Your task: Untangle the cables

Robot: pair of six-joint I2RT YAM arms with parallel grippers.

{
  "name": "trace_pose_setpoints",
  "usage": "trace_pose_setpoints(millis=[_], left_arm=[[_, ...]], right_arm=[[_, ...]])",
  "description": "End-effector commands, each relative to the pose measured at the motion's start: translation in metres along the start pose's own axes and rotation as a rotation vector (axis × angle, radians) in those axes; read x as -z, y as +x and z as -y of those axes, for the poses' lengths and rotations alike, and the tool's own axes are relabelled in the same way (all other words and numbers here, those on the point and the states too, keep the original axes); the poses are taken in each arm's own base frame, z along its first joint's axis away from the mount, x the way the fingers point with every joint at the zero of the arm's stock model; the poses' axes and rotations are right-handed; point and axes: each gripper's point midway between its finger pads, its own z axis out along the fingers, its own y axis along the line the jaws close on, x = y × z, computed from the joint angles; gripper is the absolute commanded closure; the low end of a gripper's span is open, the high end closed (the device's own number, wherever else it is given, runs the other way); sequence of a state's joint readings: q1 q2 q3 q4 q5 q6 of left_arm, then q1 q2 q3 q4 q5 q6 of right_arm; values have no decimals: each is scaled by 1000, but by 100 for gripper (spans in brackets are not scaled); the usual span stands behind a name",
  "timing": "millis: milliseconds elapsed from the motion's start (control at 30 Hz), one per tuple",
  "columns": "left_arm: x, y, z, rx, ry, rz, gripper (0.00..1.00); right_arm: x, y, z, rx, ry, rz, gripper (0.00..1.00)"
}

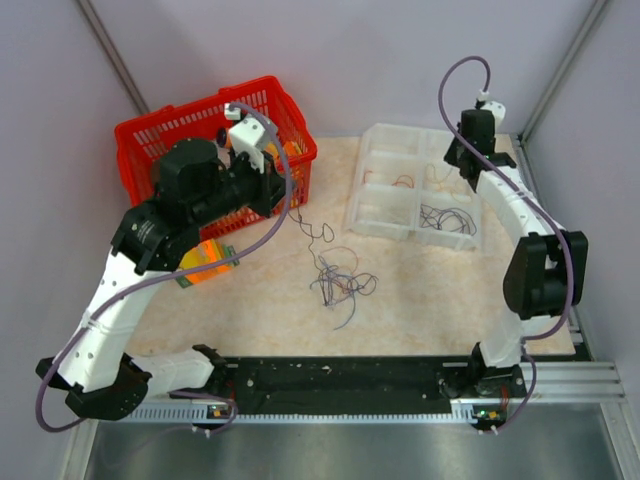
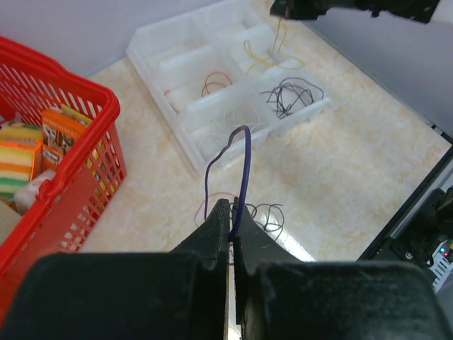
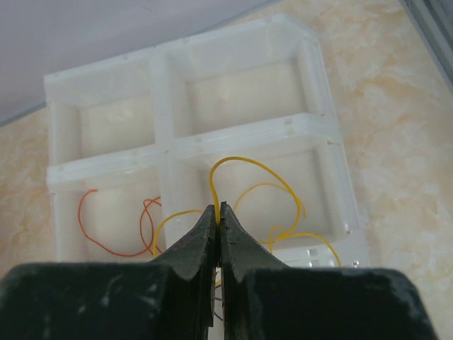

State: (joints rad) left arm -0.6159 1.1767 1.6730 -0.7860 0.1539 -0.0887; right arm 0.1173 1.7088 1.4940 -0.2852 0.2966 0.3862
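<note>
A tangle of thin dark cables (image 1: 338, 283) lies mid-table, also seen past the left fingers (image 2: 267, 212). My left gripper (image 1: 284, 196) hangs beside the red basket, shut on a dark blue-purple cable (image 2: 245, 159) that arches up from the fingertips (image 2: 231, 211); in the top view that strand (image 1: 305, 228) trails down to the tangle. My right gripper (image 1: 463, 160) hovers over the clear tray (image 1: 385, 131), shut (image 3: 218, 208) on a yellow cable (image 3: 258, 167) that loops over a tray compartment. The left wrist view catches the right gripper (image 2: 283, 10) with the yellow strand (image 2: 279, 37) dangling.
The tray (image 3: 164, 142) has several compartments: one holds orange cables (image 3: 92, 230), one black cables (image 2: 291, 95), one yellow cables. The red basket (image 2: 85, 152) at back left holds sponges and packets. An orange packet (image 1: 207, 262) lies under the left arm. Grey walls stand behind and to the right.
</note>
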Motion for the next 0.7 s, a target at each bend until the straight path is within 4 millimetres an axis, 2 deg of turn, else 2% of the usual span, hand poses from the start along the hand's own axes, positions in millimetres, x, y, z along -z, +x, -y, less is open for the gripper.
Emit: trace_pose_setpoints(millis=[0, 133, 333, 500, 567, 600, 667], left_arm=[[18, -39, 11, -56, 46, 119, 100], [26, -56, 19, -72, 83, 175, 100], [32, -70, 22, -98, 94, 226, 100], [24, -65, 21, -95, 97, 217, 100], [21, -62, 20, -93, 98, 207, 100], [19, -61, 20, -92, 96, 205, 100], [14, -55, 19, -83, 92, 187, 100]], right_arm=[[-19, 23, 3, -5, 8, -70, 100], [-35, 41, 4, 25, 19, -135, 100], [-47, 55, 4, 95, 25, -236, 87], [-44, 54, 4, 147, 25, -283, 68], [-39, 44, 3, 176, 32, -308, 56], [-33, 39, 1, 183, 28, -321, 48], [-13, 23, -13, 176, -43, -321, 40]])
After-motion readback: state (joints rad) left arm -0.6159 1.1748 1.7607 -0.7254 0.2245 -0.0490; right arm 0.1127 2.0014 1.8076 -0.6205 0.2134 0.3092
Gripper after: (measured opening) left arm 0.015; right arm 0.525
